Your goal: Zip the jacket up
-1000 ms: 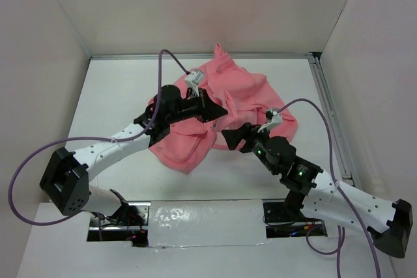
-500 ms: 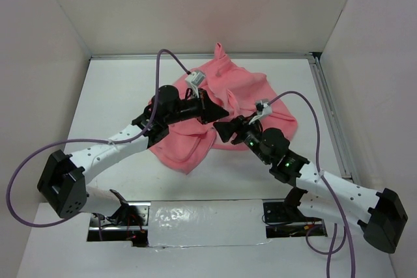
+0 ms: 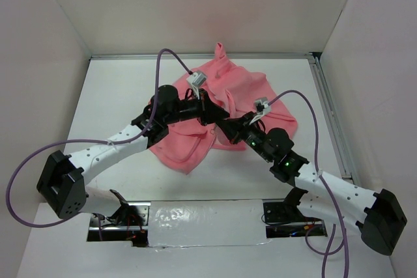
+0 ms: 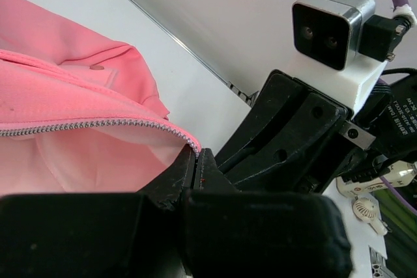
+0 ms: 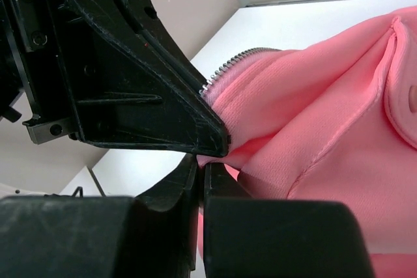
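Okay so, looking at the salmon-pink jacket [image 3: 251, 92] bunched up on the far half of the white table [image 3: 111, 89], a touch right of centre. Reaches all the way to the far edge by the back wall [image 3: 215, 11] with one corner, and stops short of the metal rail [image 3: 329, 118] along the right side. Leaves plenty of bare tabletop off to the left, plus a strip toward the near edge.

Got the left gripper [image 4: 197, 155] clamped tight on the jacket's front edge, right where the zipper teeth [image 4: 98, 125] run out, with pale lining [image 4: 78, 161] showing just under them. Got the right gripper [image 5: 201, 164] pinched together too, on a pink fold just below that same edge. Practically nose to nose over the jacket's middle, with barely any gap between them. Also got purple cables [image 3: 39, 154] looping out wide on both sides.
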{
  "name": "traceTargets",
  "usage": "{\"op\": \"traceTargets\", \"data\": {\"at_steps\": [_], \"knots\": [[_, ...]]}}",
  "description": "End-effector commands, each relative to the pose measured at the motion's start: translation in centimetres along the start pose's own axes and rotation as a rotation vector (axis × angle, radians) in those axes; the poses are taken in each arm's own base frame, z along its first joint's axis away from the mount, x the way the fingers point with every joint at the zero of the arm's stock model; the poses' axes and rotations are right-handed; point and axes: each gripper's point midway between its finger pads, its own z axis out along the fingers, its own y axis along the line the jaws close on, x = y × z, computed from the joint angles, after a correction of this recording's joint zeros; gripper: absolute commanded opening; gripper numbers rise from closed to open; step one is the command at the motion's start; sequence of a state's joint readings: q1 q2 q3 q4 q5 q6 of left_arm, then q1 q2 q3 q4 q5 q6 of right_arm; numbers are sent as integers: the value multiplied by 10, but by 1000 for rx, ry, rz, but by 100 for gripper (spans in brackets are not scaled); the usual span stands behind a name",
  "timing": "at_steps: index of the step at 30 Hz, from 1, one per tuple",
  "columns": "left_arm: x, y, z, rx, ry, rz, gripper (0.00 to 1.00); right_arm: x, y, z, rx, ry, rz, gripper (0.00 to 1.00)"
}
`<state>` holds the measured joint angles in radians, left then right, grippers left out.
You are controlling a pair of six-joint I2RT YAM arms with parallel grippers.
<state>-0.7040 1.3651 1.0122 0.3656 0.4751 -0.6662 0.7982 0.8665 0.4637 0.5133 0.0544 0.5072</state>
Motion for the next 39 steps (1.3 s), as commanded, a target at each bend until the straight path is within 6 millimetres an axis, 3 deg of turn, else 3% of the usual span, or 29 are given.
{"op": "traceTargets", "data": {"at_steps": [1,6,9,10,12,13,14,15,17,18,20,21,23,26,30,32,39], "knots": [[-20,-30,1,107,-28,92,0,-25,28,-1,-123,-73,-19,0],[-19,-32,2,130,-8,113,0,-27,28,-3,-128,-86,-16,0],[-17,-30,-1,101,4,113,33,-31,23,-7,-107,-123,6,0],[-14,-26,-3,76,7,108,61,-34,22,-9,-100,-138,7,0],[-12,-23,-13,48,-4,124,71,-37,21,-10,-94,-144,18,0],[-9,-17,-18,9,-10,120,87,-40,19,-11,-76,-148,25,0],[-14,-22,-27,3,-34,140,93,-40,19,-10,-70,-143,39,0],[-5,-14,-33,-27,-26,125,99,-39,18,-11,-66,-134,39,0],[-6,-13,-48,-67,-60,129,99,-42,20,-11,-63,-136,55,0],[7,-4,-53,-95,-46,113,99,-41,18,-11,-51,-126,59,0],[8,-5,-66,-106,-67,133,99,-46,18,-10,-35,-129,73,0],[22,3,-70,-119,-47,122,99,-47,17,-10,-19,-118,82,0],[30,-3,-76,-78,-34,149,99,-49,18,-9,-15,-106,87,0],[45,-8,-76,1,-10,197,94,-48,26,-7,-41,-80,108,0],[45,0,-67,2,-6,232,83,-51,31,-3,-34,-48,145,0],[50,1,-64,33,8,246,82,-47,31,-1,-30,-23,146,0],[37,-5,-53,91,-17,302,82,-45,40,3,-71,4,157,0]]}}
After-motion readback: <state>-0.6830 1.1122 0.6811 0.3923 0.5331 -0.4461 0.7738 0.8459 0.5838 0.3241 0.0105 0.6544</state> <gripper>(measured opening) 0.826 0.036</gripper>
